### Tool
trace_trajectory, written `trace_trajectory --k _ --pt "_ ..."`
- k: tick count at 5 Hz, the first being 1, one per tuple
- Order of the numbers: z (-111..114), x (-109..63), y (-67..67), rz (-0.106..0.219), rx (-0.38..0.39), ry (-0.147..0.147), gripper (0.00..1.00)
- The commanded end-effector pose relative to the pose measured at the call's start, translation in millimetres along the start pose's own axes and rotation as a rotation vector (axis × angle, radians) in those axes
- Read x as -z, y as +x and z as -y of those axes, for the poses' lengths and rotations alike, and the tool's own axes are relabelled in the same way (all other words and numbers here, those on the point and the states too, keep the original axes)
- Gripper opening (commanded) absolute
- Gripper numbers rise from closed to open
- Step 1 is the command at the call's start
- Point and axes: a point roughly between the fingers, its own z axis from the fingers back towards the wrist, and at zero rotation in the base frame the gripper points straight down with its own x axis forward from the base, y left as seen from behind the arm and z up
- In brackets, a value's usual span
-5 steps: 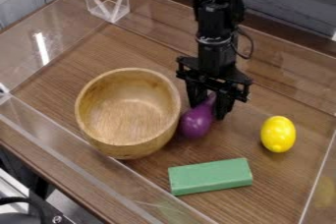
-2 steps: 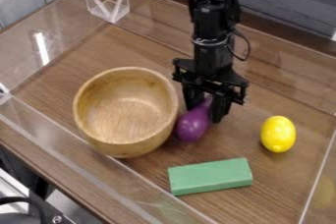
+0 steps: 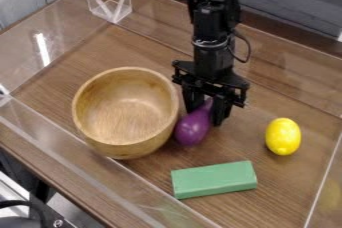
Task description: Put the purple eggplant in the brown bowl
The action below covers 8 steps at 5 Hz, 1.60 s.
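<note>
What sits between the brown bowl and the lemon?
The purple eggplant, gripped by the gripper, lies between the brown bowl and lemon, in the camera view.

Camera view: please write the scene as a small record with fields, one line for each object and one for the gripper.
purple eggplant: on the table, beside the bowl's right rim, not inside it
brown bowl: upright, nothing in it
gripper: pointing straight down, shut on the purple eggplant's upper end
yellow lemon: on the table, right of the gripper, apart from it
green block: lying flat near the front edge, below the eggplant in the picture
task state: eggplant not yet in the bowl
</note>
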Motion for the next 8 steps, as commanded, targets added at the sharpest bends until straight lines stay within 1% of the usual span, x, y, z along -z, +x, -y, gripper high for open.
trace_trajectory --k 1,6,8 --pt "-1.7 -21.9 3.1 0.073 0.009 0.0 0.0" --pt "-8.5 -21.9 -5.2 0.061 -0.003 -0.007 0.0" --pt "-21.4 -27.6 -13.4 0.066 -0.007 -0.004 0.0"
